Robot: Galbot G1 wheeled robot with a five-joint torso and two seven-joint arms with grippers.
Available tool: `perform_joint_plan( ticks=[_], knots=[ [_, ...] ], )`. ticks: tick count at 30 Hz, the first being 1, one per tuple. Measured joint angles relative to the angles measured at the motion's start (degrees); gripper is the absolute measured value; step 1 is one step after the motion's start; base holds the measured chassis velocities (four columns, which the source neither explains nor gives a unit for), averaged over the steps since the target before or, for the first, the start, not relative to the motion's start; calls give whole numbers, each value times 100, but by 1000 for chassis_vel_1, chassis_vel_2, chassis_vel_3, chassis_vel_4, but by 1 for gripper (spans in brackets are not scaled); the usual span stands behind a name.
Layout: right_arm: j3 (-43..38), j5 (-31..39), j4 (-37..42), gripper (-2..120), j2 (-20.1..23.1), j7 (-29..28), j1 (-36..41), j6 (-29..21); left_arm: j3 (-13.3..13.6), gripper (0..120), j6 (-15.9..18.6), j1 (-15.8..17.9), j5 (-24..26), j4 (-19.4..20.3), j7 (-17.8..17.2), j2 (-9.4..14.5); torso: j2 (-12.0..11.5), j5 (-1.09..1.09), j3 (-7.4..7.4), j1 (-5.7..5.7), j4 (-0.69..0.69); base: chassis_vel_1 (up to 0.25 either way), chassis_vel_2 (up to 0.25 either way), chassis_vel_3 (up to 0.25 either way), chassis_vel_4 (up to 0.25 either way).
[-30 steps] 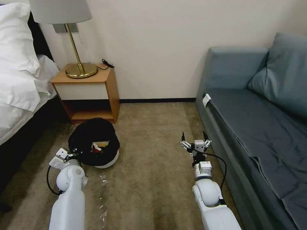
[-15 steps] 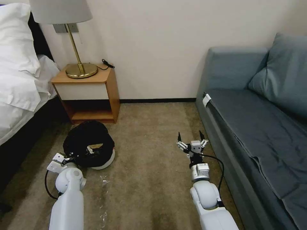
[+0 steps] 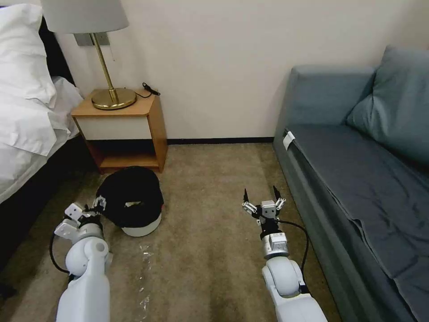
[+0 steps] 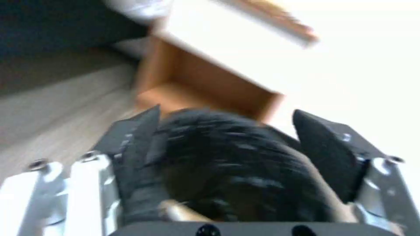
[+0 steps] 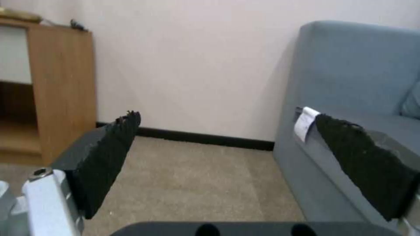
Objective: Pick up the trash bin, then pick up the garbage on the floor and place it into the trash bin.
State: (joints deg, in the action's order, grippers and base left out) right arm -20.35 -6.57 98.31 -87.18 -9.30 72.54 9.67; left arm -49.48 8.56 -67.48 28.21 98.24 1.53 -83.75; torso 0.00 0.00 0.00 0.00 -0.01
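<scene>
The trash bin (image 3: 134, 210), white with a black bag liner, stands on the carpet in front of the nightstand. A pale scrap of garbage (image 3: 132, 204) shows inside its mouth. My left gripper (image 3: 97, 206) is at the bin's left rim. In the left wrist view its fingers (image 4: 136, 137) are spread wide, open, with the black bag (image 4: 236, 164) bulging between them. My right gripper (image 3: 260, 195) hovers open over the carpet next to the sofa, holding nothing (image 5: 227, 137).
A wooden nightstand (image 3: 127, 129) with a brass lamp (image 3: 111, 96) stands behind the bin, the bed (image 3: 27, 116) to the left. A blue sofa (image 3: 357, 170) runs along the right. Clear shiny scraps (image 3: 145, 252) lie on the carpet between my arms.
The bin was tilted with its opening towards me; now it stands more upright on the carpet. My left arm has moved up. My right gripper has drifted left.
</scene>
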Motion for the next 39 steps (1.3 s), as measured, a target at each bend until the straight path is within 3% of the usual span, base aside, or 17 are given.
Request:
perform_joint_plan(
  ticks=[1, 2, 4, 5, 7, 11, 13, 16, 19, 23, 32, 39],
  knots=[
    [-29, 95, 51, 100, -16, -33, 31, -15, 35, 93, -14, -238, -254, 267, 675, 34, 0, 1, 0, 0, 1, 0, 0, 0, 0],
    [-29, 95, 51, 100, -16, -33, 31, -15, 35, 93, -14, -238, -254, 267, 675, 34, 0, 1, 0, 0, 1, 0, 0, 0, 0],
    [-119, 91, 50, 100, -47, -59, 70, 32, 116, 99, -152, -500, -761, 607, 1431, 25, 1, 0, 0, 0, 1, 0, 0, 0, 0],
    [-119, 91, 50, 100, -47, -59, 70, 32, 116, 99, -152, -500, -761, 607, 1431, 25, 1, 0, 0, 0, 1, 0, 0, 0, 0],
    [-217, 53, -30, 100, -87, -95, 99, 221, 227, 99, -335, -655, -1102, 818, 1752, -17, 0, 1, 0, 0, 0, 0, 0, 0, 0],
    [-325, 247, -47, 100, -125, -73, 186, 371, 330, 98, -502, -756, -1454, 942, 1899, -65, 0, 1, -1, 0, 1, 0, 0, 0, 0],
    [-441, 436, -37, 100, -140, 4, 276, 485, 410, 97, -791, -777, -1853, 879, 2002, -110, 0, 2, -1, 0, 0, 0, 0, 0, 0],
    [-515, 432, -54, 100, -141, 64, 301, 574, 460, 97, -899, -769, -1903, 790, 1969, -126, 0, 0, 0, 0, 1, 0, 0, 0, 0],
    [-711, 434, -58, 100, -119, 250, 378, 665, 578, 95, -1168, -688, -1882, 439, 1688, -164, 0, -1, 0, 0, 0, 0, 0, 0, 0],
    [-816, 444, -28, 100, -79, 409, 376, 657, 613, 94, -1203, -631, -1731, 292, 1446, -150, 0, 0, 0, 0, 0, 0, 0, 0, 0],
    [-860, 433, -120, 100, -185, 483, 348, 690, 701, 91, -1168, -591, -1345, 188, 1297, -59, 0, 0, 0, 0, 1, 0, 0, 0, 0],
    [-886, 387, -139, 100, -200, 496, 364, 694, 769, 94, -975, -590, -1403, 235, 1177, -49, 0, 0, 0, 0, 0, 0, 0, 0, 0]
  ],
)
